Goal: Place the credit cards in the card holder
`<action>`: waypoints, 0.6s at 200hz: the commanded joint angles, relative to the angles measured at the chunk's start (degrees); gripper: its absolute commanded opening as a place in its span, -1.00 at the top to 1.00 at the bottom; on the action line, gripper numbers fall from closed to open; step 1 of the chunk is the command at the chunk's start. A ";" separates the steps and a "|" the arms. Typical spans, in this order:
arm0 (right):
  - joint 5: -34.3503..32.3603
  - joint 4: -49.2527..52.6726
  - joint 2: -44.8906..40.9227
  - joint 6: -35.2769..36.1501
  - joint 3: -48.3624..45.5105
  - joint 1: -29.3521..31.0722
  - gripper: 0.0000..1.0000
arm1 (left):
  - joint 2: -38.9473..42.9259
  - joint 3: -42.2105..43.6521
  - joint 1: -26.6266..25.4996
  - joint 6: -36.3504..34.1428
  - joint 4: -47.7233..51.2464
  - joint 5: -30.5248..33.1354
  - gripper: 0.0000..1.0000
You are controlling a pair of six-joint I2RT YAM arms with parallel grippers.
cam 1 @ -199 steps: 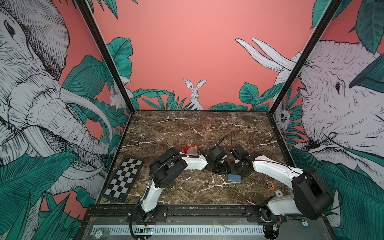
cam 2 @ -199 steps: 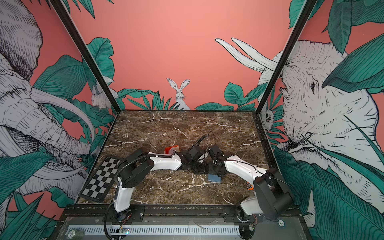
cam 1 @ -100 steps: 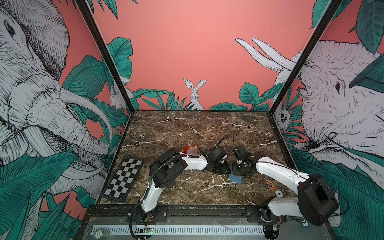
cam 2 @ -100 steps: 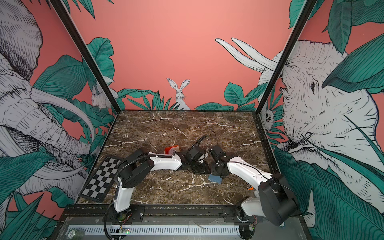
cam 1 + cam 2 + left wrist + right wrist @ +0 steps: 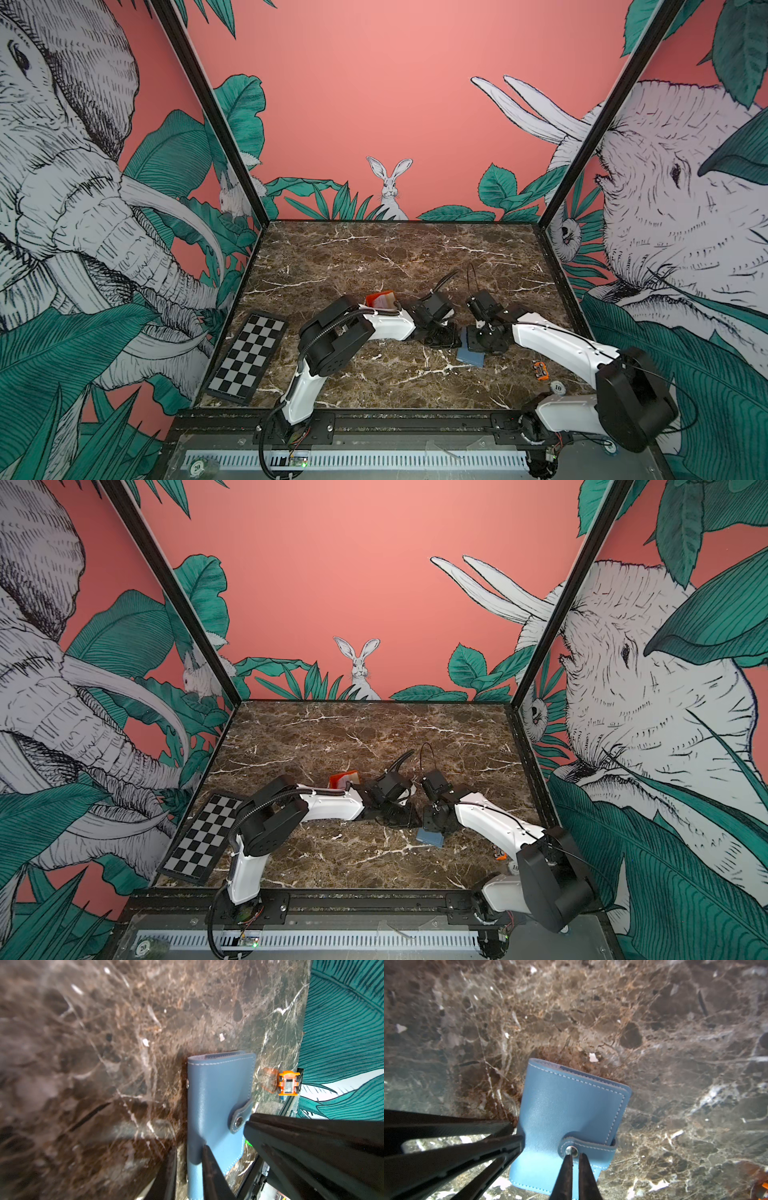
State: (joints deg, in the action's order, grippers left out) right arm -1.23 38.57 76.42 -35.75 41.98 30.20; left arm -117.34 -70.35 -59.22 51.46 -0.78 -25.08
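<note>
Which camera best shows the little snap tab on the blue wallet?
The right wrist view: the snap tab on the card holder is close and sharp, button showing. The left wrist view shows the tab too. In both top views the holder is a tiny blue patch, no tab discernible.

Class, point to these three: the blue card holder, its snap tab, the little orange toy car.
Slate-blue leather-look card holder [image 5: 566, 1105]: right wrist view, middle of cover.
Blue stitched snap tab [image 5: 593, 1146]: right wrist view, strap beside the stud.
Small orange toy car [image 5: 288, 1084]: left wrist view, its roof.
</note>
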 commanded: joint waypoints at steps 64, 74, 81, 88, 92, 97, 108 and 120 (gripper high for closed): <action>-0.55 -0.76 3.55 0.89 0.83 -0.80 0.85 | -0.70 -0.23 -0.29 0.18 0.78 -0.32 0.54; -0.46 -0.78 3.78 0.94 0.78 -0.81 0.85 | -0.70 -0.11 -0.28 0.21 0.78 -0.32 0.54; -0.58 -0.57 3.87 0.92 0.83 -0.75 0.87 | -0.65 -0.07 -0.28 0.22 0.78 -0.39 0.54; -0.63 -0.46 4.07 0.91 0.83 -0.79 0.88 | -0.62 -0.08 -0.28 0.22 0.78 -0.35 0.54; -0.67 -0.42 4.12 0.87 0.82 -0.84 0.88 | -0.61 -0.10 -0.26 0.22 0.78 -0.37 0.54; -0.70 -0.32 4.20 0.83 0.71 -0.82 0.88 | -0.53 -0.07 -0.28 0.20 0.78 -0.41 0.54; -0.66 -0.10 4.43 0.69 0.65 -0.78 0.90 | -0.46 0.03 -0.28 0.16 0.73 -0.32 0.54; -0.68 0.23 4.65 0.67 0.56 -0.76 0.91 | -0.35 0.10 -0.28 0.12 0.61 -0.32 0.54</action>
State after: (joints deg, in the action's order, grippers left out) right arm -1.06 38.39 79.11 -35.33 42.87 29.82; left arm -117.38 -70.35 -59.22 51.46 -0.78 -25.10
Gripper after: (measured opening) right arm 0.056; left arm 0.229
